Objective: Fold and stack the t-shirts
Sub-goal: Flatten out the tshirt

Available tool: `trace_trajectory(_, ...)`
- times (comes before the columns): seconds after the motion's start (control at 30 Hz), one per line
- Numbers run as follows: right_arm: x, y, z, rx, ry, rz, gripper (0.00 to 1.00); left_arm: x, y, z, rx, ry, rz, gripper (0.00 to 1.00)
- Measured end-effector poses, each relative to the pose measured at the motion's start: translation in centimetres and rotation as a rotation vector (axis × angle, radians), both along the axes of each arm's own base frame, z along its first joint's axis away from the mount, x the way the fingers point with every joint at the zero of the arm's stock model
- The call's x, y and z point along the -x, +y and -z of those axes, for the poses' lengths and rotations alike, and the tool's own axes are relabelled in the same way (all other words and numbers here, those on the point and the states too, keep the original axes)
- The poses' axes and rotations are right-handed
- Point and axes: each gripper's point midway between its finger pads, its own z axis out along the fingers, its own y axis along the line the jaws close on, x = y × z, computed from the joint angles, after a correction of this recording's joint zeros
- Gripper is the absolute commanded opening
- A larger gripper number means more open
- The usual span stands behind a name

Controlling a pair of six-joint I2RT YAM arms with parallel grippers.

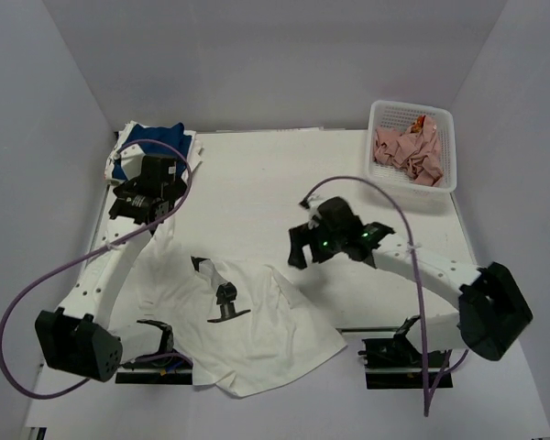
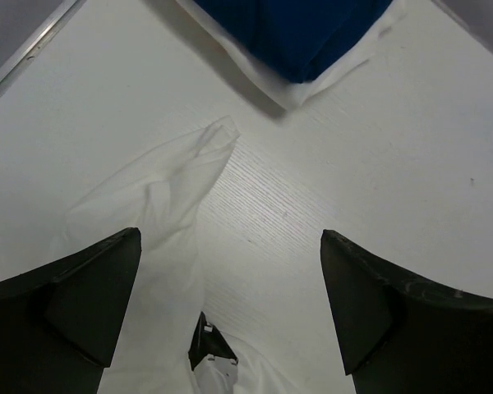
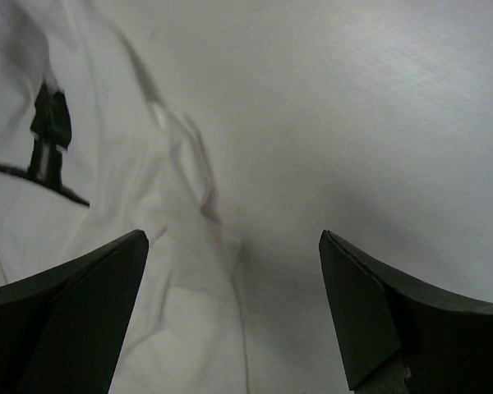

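A large white t-shirt (image 1: 247,321) with a dark print lies crumpled at the near middle of the table. Its sleeve shows in the left wrist view (image 2: 160,205) and its edge in the right wrist view (image 3: 107,189). A folded royal blue shirt on a white one (image 1: 156,142) lies at the far left, also in the left wrist view (image 2: 296,33). My left gripper (image 1: 142,209) is open and empty, above the white shirt's far left part. My right gripper (image 1: 302,252) is open and empty, just right of the shirt's edge.
A white mesh basket (image 1: 445,124) holding crumpled pink cloth (image 1: 408,151) stands at the far right. White walls enclose the table on three sides. Purple cables loop from both arms.
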Motion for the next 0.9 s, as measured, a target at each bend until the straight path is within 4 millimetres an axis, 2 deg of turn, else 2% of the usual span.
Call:
trace_trajectory(0.1,3.3,1.8,4.2,0.089,0.072,-0.126,0.90,0.5,-0.5,-0.7,0.032,-0.046,0.031,1.00)
trace_trajectory(0.13,4.0,2.0,5.6,0.126,0.092,-0.151,0.83,0.8,-0.6,-0.6,0.039,-0.049,0.042,1.00)
trace_trajectory(0.2,4.8,2.2,7.8,0.186,0.115,-0.186,0.74,1.1,-0.8,-0.2,0.045,-0.052,0.065,1.00)
trace_trajectory(0.23,5.0,2.2,8.6,0.208,0.119,-0.197,0.67,1.1,-1.0,0.1,0.047,-0.049,0.075,1.00)
trace_trajectory(0.27,4.6,2.7,8.4,0.204,0.104,-0.200,0.64,1.2,-1.0,0.4,0.047,-0.042,0.082,1.00)
trace_trajectory(0.3,4.1,3.4,8.3,0.194,0.087,-0.202,0.52,1.1,-1.2,0.7,0.048,-0.036,0.091,1.00)
trace_trajectory(0.33,3.7,3.9,8.4,0.193,0.075,-0.203,0.52,1.0,-1.3,0.9,0.048,-0.031,0.097,1.00)
trace_trajectory(0.37,3.3,4.1,8.7,0.200,0.075,-0.194,0.37,0.9,-1.4,1.1,0.048,-0.025,0.100,1.00)
trace_trajectory(0.43,2.3,4.8,9.1,0.212,0.065,-0.176,0.18,0.6,-1.6,1.6,0.049,-0.011,0.109,1.00)
trace_trajectory(0.47,1.7,5.1,9.2,0.219,0.059,-0.160,0.00,0.4,-1.7,1.8,0.049,-0.007,0.114,1.00)
trace_trajectory(0.57,-0.5,5.8,9.3,0.235,0.031,-0.092,0.00,0.0,-1.9,2.4,0.047,0.009,0.124,1.00)
trace_trajectory(0.63,-2.1,5.6,9.2,0.251,0.013,-0.036,0.00,-0.1,-2.0,2.7,0.046,0.018,0.128,1.00)
trace_trajectory(0.77,-5.3,3.2,9.1,0.290,0.012,0.077,0.00,-0.5,-2.1,2.9,0.043,0.023,0.140,1.00)
trace_trajectory(0.8,-5.9,2.5,9.0,0.300,0.014,0.096,0.05,-0.6,-2.1,2.9,0.043,0.023,0.141,1.00)
trace_trajectory(0.83,-6.5,1.8,8.8,0.311,0.013,0.112,0.19,-0.8,-2.1,3.0,0.043,0.027,0.143,1.00)
trace_trajectory(0.87,-6.9,1.3,8.6,0.319,0.010,0.114,0.48,-1.1,-2.1,3.0,0.041,0.037,0.141,1.00)
trace_trajectory(0.9,-6.7,1.0,8.4,0.328,0.010,0.102,0.48,-1.2,-2.1,3.0,0.041,0.037,0.140,1.00)
